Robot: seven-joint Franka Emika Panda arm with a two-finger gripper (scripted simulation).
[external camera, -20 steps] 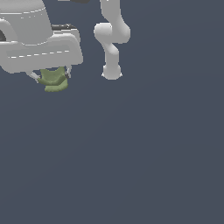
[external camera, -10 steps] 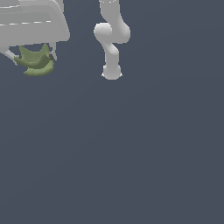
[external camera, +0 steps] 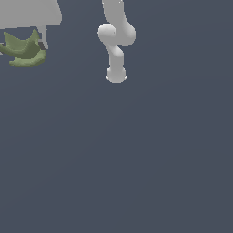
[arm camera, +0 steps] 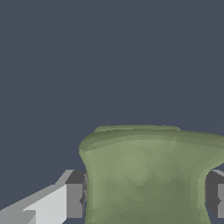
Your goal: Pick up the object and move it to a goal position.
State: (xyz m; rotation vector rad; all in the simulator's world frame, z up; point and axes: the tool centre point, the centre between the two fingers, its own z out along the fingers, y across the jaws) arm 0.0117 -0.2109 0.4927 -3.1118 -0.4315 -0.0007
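Observation:
The object (external camera: 23, 51) is a small olive-green curved piece with pointed lobes. In the exterior view it hangs under the white gripper (external camera: 27, 45) at the upper left, close to the camera and held up in the air. The gripper is shut on it. In the wrist view the object (arm camera: 146, 175) fills the space between the two dark finger pads (arm camera: 75, 199), which press on its narrow waist from both sides. Most of the hand is cut off by the exterior view's top and left edges.
The arm's white base and lower links (external camera: 116, 41) stand at the top middle of the exterior view. The floor (external camera: 136, 159) is a plain dark grey-blue surface. No goal marker shows in either view.
The gripper with the object has moved toward the exterior view's upper left and looms larger, further out of frame. The object stays held between the fingers.

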